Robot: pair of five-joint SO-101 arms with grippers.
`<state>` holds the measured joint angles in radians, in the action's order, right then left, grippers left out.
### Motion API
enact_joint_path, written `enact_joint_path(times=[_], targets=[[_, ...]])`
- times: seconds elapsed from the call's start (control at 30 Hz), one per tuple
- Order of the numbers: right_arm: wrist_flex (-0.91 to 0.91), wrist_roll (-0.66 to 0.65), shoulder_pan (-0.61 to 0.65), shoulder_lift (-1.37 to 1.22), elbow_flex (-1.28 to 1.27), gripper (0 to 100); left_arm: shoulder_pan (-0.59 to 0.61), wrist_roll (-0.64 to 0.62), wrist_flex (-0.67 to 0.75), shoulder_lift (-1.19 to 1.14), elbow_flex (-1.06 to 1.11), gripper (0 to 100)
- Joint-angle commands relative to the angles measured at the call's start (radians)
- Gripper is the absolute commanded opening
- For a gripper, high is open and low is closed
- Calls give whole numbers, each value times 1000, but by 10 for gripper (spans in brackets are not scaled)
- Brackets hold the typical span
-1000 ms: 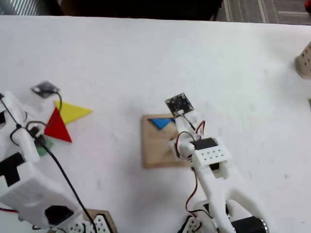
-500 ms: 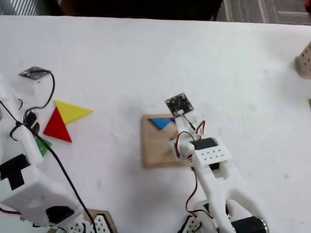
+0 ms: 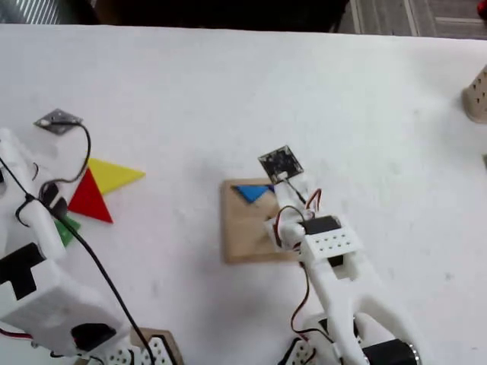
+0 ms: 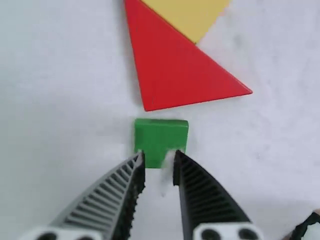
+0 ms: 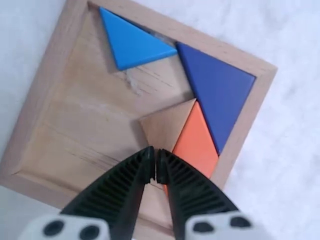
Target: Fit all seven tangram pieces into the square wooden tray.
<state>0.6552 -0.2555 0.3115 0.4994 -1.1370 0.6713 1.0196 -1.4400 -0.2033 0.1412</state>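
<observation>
On the table's left lie a yellow triangle [image 3: 114, 175], a red triangle [image 3: 90, 199] and a small green square [image 3: 67, 228]. My left gripper [image 4: 159, 162] hovers over the near edge of the green square [image 4: 161, 140], its fingers a narrow gap apart and nothing held; the red triangle [image 4: 175, 65] and yellow triangle [image 4: 185, 15] lie just beyond. The wooden tray [image 3: 237, 243] holds a light blue triangle [image 5: 132, 42], a dark blue triangle [image 5: 217, 95] and an orange piece [image 5: 195, 145]. My right gripper [image 5: 155, 162] is shut and empty above the tray [image 5: 45, 150] floor.
A perforated tan object [image 3: 478, 95] stands at the right edge. A small wooden block [image 3: 161, 344] sits by the left arm's base at the front. White table stretches between the loose pieces and the tray.
My left arm's wrist drew back from over the red triangle toward the far left, then settled slightly. The pieces and the right arm have not moved.
</observation>
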Motion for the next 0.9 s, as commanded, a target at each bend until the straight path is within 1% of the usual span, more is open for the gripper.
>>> enact_joint_path(times=[0.0, 0.07, 0.17, 0.3, 0.4, 0.53, 0.67, 0.7, 0.8, 0.87], targets=[[-2, -14, -12, 7, 31, 20, 10, 37, 118, 53, 78, 150], [-2, -14, -12, 7, 31, 20, 10, 17, 141, 51, 95, 169], [-2, -14, -12, 7, 31, 20, 8, -5, 137, 56, 92, 170], [-2, -21, -12, 7, 31, 19, 16, -63, 144, 51, 63, 178], [-1, -61, -12, 7, 28, 19, 31, -64, 138, 53, 40, 208], [-2, -61, -12, 7, 25, 19, 38, -71, 127, 48, 28, 188], [-2, -63, -12, 7, 25, 19, 39, -61, 123, 48, 28, 190], [-2, -63, -12, 7, 25, 19, 41, -61, 123, 48, 28, 197], [-2, -63, -12, 7, 25, 19, 42, -69, 120, 48, 35, 263], [-2, -63, -12, 7, 25, 19, 44, -66, 123, 48, 37, 266]])
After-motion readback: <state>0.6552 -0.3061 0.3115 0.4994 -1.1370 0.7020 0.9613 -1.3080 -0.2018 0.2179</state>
